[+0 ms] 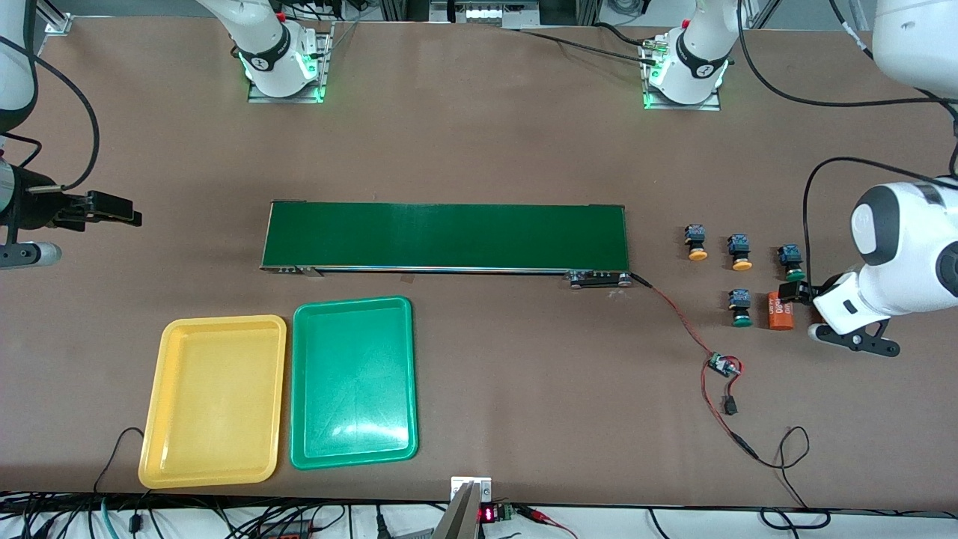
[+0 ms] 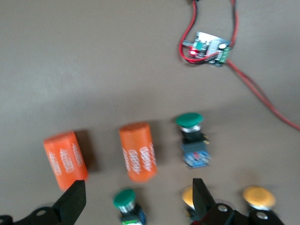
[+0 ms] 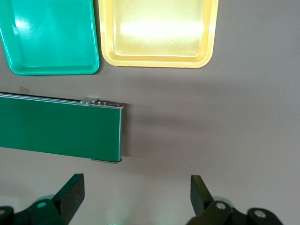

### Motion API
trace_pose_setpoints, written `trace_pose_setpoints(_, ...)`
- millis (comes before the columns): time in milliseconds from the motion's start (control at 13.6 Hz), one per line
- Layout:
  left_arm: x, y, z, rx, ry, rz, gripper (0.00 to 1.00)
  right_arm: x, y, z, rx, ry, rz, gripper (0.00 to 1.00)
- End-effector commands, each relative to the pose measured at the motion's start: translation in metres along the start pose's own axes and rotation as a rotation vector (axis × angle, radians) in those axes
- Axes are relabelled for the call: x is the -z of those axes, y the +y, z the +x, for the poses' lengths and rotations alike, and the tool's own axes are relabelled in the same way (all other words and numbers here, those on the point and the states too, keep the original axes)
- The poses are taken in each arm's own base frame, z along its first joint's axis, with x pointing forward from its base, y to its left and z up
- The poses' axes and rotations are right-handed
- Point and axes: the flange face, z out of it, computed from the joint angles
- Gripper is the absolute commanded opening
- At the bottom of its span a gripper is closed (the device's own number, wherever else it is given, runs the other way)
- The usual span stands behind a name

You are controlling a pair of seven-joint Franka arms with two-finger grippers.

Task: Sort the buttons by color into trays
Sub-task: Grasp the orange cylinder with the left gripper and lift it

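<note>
Your front camera looks down from high across the table, facing both bases. Each wrist camera looks straight down, closer: left shares the buttons, right shares both trays.

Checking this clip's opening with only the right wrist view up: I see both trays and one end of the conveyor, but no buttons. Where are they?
Observer: All four buttons sit on the table off the conveyor's end, toward the left arm's end of the table.
Operator: Which colors?
Observer: Two have yellow caps and two have green.
Operator: And the left gripper?
Observer: The left gripper hangs open over an orange cylinder lying among those buttons, holding nothing.
</note>
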Motion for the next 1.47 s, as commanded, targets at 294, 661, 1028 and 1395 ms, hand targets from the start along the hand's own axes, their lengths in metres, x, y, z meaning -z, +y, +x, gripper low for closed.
trace_pose_setpoints(294,-0.061,0.004,-0.026,-0.048,0.122,0.043,1.00,0.011,-0.005,-0.006,0.027,0.009,-0.007,1.00)
trace_pose_setpoints(661,-0.109,-0.004,-0.030,-0.036,0.123,0.037,0.82,0.006,-0.003,-0.004,0.017,0.005,0.010,1.00)
trace_pose_setpoints(1028,-0.110,-0.006,-0.029,-0.029,0.119,0.035,0.16,0.006,-0.002,-0.004,0.015,0.003,0.008,1.00)
trace_pose_setpoints(1395,-0.039,0.005,-0.005,-0.060,0.051,0.009,0.15,-0.005,-0.001,-0.007,0.019,-0.067,0.014,1.00)
